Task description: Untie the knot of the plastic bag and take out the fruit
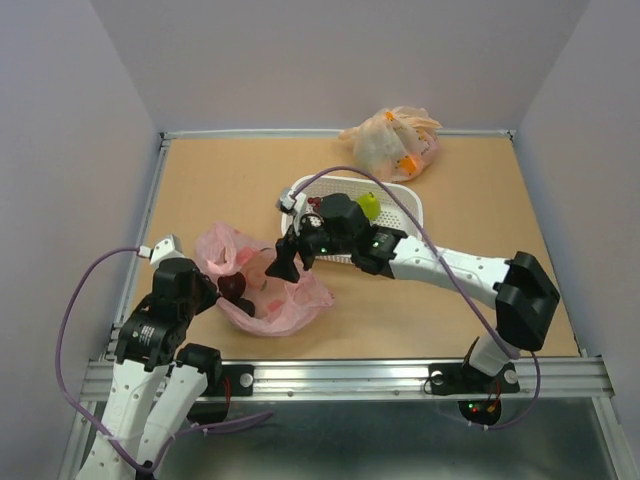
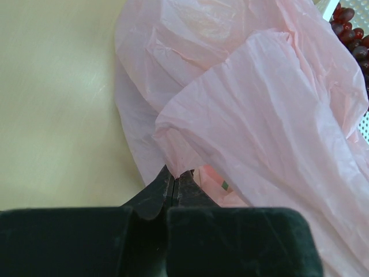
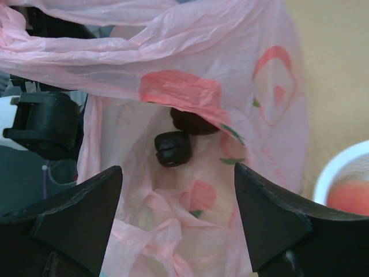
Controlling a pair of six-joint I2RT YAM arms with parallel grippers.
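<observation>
The pink plastic bag (image 1: 285, 297) lies crumpled at the front left with its mouth open; no knot shows. My left gripper (image 1: 216, 290) is shut on the bag's thin left edge, and it also shows in the left wrist view (image 2: 174, 175). My right gripper (image 1: 285, 262) hangs open and empty over the bag's mouth (image 3: 177, 170). A dark plum (image 3: 193, 122) lies inside, beside another dark item. A green fruit (image 1: 369, 205), dark red grapes (image 2: 349, 32) and a peach (image 3: 349, 196) lie in the white basket (image 1: 408, 200).
A pale orange-beige bag (image 1: 393, 140) with fruit lies at the back of the table. The basket stands just right of the pink bag, under my right arm. Grey walls close in the table on the left, back and right.
</observation>
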